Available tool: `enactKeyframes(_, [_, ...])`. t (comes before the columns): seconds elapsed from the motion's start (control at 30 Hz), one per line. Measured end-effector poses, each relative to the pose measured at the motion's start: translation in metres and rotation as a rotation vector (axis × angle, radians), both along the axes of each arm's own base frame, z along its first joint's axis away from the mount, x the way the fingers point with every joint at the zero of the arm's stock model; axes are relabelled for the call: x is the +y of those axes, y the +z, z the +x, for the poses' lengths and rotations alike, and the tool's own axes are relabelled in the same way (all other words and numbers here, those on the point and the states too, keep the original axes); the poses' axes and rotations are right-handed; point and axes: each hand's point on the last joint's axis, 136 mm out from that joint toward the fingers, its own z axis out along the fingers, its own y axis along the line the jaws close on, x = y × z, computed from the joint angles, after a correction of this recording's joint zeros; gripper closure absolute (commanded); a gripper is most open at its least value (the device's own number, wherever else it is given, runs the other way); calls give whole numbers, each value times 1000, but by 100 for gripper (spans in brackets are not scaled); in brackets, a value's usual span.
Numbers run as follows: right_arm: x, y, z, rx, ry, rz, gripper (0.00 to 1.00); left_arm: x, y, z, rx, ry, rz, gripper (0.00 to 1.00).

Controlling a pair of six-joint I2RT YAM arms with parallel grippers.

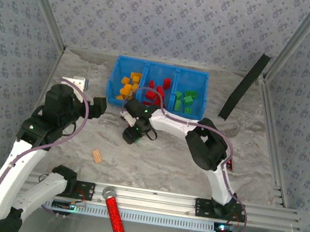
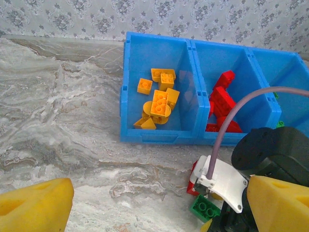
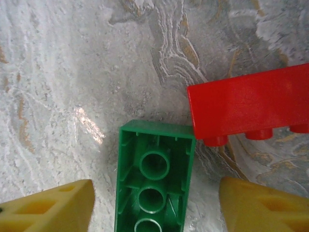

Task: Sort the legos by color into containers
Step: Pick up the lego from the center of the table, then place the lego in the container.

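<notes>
- The blue tray point(image 2: 154, 133) stands at the far side of the table. It is smooth, glossy plastic, rectangular, and split by thin walls into three side-by-side compartments.
- Its left compartment holds the yellow-orange bricks point(image 2: 158, 100), a loose heap of studded squares with a couple of wedge shapes at the near side.
- The middle compartment holds the red bricks point(image 2: 223, 99), piled at angles, and the right one holds the green bricks point(image 1: 185, 101).
- The table point(image 1: 53, 130) has a marbled grey-and-white surface with tan veins and a slight sheen.
- Two pieces lie loose on it just on the near side of the tray.
- One is a green brick point(image 3: 154, 159), upside down, with its hollow underside and round tubes showing.
- The other is a red brick point(image 3: 248, 106) on its side, with a row of studs along one long edge. A corner of the green one meets it.
- The right gripper point(image 3: 157, 193) is down over that green brick. Its blunt yellow fingers point(image 3: 53, 208) are spread wide to either side, with bare table between each finger and the brick. It grips nothing.
- The left gripper point(image 2: 157, 208) hangs to the left of there, facing the tray, its pads far apart with nothing between them.
- A small tan ridged block point(image 1: 98, 155) lies alone nearer the arms, well apart from the tray.
- A red glittery stick point(image 1: 117, 224) with a grey ball head lies across the metal rail point(image 1: 188, 203) at the near edge.
</notes>
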Motion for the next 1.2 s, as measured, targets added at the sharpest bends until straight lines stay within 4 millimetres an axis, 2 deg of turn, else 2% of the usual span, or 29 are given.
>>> enactKeyframes(0.07, [0, -5, 1, -6, 0, -16, 52, 0, 0, 0, 0, 0, 0, 7])
enactKeyframes(0.2, [-5, -6, 6, -33, -11, -42, 64, 0, 0, 0, 0, 0, 0, 7])
enactKeyframes(0.3, [-10, -4, 8, -45, -15, -53, 69, 0, -2, 0, 5, 0, 1, 6])
enactKeyframes(0.4, [-29, 4, 3, -40, -27, -82, 69, -3, -11, 3, 32, -8, 7, 7])
enactKeyframes(0.47, [-48, 20, 5, -47, -53, -91, 69, -7, -23, 6, 70, -21, 12, 7])
enactKeyframes(0.53, [-70, 49, 14, -79, -95, -71, 69, -11, -37, 9, 107, -37, 15, 7])
enactKeyframes(0.67, [-115, 112, 54, -191, -230, 14, 69, -16, -82, 12, 224, -47, 42, 7])
enactKeyframes(0.77, [-152, 131, 84, -244, -336, 26, 69, -25, -108, 13, 304, -70, 77, 7])
enactKeyframes(0.83, [-172, 128, 101, -255, -387, 14, 69, -38, -119, 13, 326, -101, 102, 8])
enactKeyframes(0.93, [-189, 109, 121, -236, -428, -21, 69, -60, -136, 13, 356, -158, 136, 10])
enactKeyframes(1.07, [-196, 82, 148, -214, -444, -58, 69, -91, -166, 17, 401, -223, 198, 13])
enactKeyframes(1.2, [-199, 69, 170, -217, -438, -92, 68, -109, -197, 19, 445, -253, 266, 16])
